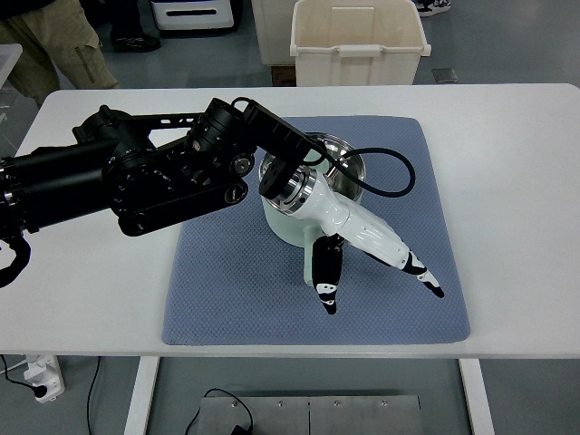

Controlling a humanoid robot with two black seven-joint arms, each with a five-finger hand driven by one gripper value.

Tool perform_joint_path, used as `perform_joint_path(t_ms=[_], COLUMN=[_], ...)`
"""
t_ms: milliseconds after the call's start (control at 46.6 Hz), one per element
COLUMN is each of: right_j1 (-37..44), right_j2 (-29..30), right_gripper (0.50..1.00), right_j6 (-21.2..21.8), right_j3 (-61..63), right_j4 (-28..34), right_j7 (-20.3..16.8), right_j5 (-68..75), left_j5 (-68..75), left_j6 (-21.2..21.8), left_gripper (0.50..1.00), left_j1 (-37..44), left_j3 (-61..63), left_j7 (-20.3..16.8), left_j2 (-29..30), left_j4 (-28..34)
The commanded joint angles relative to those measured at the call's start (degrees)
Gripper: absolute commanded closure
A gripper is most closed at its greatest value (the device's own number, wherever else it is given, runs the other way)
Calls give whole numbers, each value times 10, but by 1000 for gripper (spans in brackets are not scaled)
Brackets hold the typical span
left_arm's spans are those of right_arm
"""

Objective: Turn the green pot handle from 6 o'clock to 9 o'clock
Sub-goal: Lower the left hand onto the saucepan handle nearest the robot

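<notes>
Green pot, left robot hand over handle

The black left arm is extended from the picture's left edge, its wrist bent downward. The white left hand is held with dark-tipped fingers spread.

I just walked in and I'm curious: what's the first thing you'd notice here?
The big black left arm reaches in from the left across the white table, ending in a white left hand with black fingertips. The hand sits over the handle of a green pot, which stands on a blue mat in the middle. Behind the table is a cream bin.
</notes>
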Motion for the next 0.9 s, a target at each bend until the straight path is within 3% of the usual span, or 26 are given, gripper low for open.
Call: perform_joint_path(t_ms=[0,880], right_j1=[0,0], right_j2=[0,0], right_gripper=[500,500], right_j6=[0,0], right_j3=[0,0], right_j4=[-1,0], right_j7=[0,0], right_j5=[0,0], left_j5=[5,21], left_j6=[0,0], left_gripper=[500,500], left_j1=[-3,-57], left_j3=[1,90], left_j7=[0,-7], left_j2=[0,0], left_j4=[0,-11])
